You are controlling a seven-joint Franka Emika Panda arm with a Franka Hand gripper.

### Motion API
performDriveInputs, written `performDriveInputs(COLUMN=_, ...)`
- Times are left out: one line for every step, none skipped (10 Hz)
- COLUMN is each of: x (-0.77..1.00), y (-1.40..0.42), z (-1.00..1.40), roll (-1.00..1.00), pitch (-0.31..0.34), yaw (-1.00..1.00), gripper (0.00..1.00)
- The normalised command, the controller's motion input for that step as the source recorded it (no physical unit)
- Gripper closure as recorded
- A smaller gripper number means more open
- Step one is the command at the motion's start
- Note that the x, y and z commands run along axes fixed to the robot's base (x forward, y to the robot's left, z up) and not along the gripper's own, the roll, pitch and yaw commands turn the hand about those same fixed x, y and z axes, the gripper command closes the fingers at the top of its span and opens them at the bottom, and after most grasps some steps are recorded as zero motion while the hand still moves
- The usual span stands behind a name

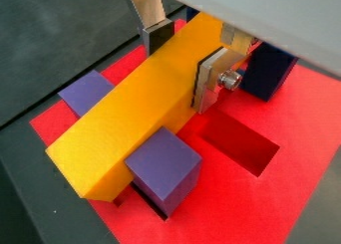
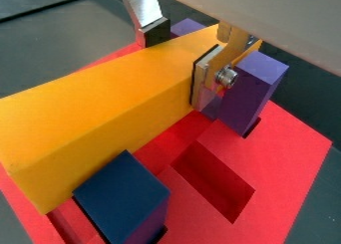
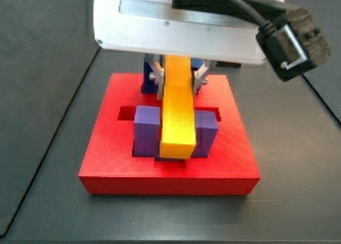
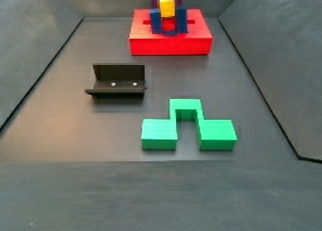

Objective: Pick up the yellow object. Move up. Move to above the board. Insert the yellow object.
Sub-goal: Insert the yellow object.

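Floor (image 4: pixel 75 188): dark grey, matte, evenly lit.
Walls (image 4: pixel 270 74): dark panels are seen rising at left, right and far sides.
Light: soft, weak shadows.

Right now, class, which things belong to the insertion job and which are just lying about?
Job in hand:
- yellow object, between the posts
- board
- gripper, jaws shut on the yellow object

Lying about:
- green notched block
- fixture

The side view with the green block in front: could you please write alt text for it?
A green notched block lies nearest, the dark fixture behind it. Farthest back, the tool holds the yellow object between the board's posts.
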Motion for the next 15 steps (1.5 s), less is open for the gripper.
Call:
performDriveInputs(x=0.00, y=0.14, z=-0.26, roll=-0.32, pitch=0.079, yaw=-0.16, gripper=1.00)
performDriveInputs(x=0.00, y=0.11, z=-0.21, roll=-0.36, pitch=0.096, yaw=-0.18, gripper=1.00)
performDriveInputs(x=0.00, y=0.10, z=-0.19, roll=-0.40, pitch=0.121, yaw=-0.15, gripper=1.00)
performDriveInputs(x=0.00, y=0.04, z=-0.17, roll=-0.38, pitch=0.103, yaw=-0.14, gripper=1.00)
performDriveInputs(x=0.00, y=0.00, z=-0.21, roll=-0.35, pitch=0.087, yaw=-0.13, gripper=1.00)
performDriveInputs(x=0.00, y=0.00, z=-0.29, roll=-0.30, pitch=0.103, yaw=-0.07, gripper=1.00)
performDriveInputs(x=-0.01, y=0.01, z=-0.32, roll=-0.28, pitch=0.100, yaw=-0.03, gripper=1.00)
performDriveInputs(x=0.00, y=0.06, z=-0.32, roll=-0.25, pitch=0.111, yaw=0.00, gripper=1.00)
performDriveInputs(x=0.00, y=0.00, z=-0.25, roll=-0.17, pitch=0.089, yaw=0.00, gripper=1.00)
performDriveInputs(x=-0.03, y=0.00, z=-0.26, roll=-0.12, pitch=0.051, yaw=0.00, gripper=1.00)
performDriveInputs(x=-0.02, y=0.00, z=-0.10, roll=0.01, pitch=0.000, yaw=0.00, gripper=1.00)
performDriveInputs(x=-0.09, y=0.00, z=0.00, roll=0.06, pitch=-0.001, yaw=0.00, gripper=1.00)
performDriveInputs(x=-0.29, y=0.00, z=0.00, roll=0.01, pitch=-0.087, yaw=0.00, gripper=1.00)
performDriveInputs(x=-0.44, y=0.00, z=0.00, roll=0.02, pitch=-0.099, yaw=-0.01, gripper=1.00)
performDriveInputs(x=-0.44, y=0.07, z=0.00, roll=0.07, pitch=-0.079, yaw=0.00, gripper=1.00)
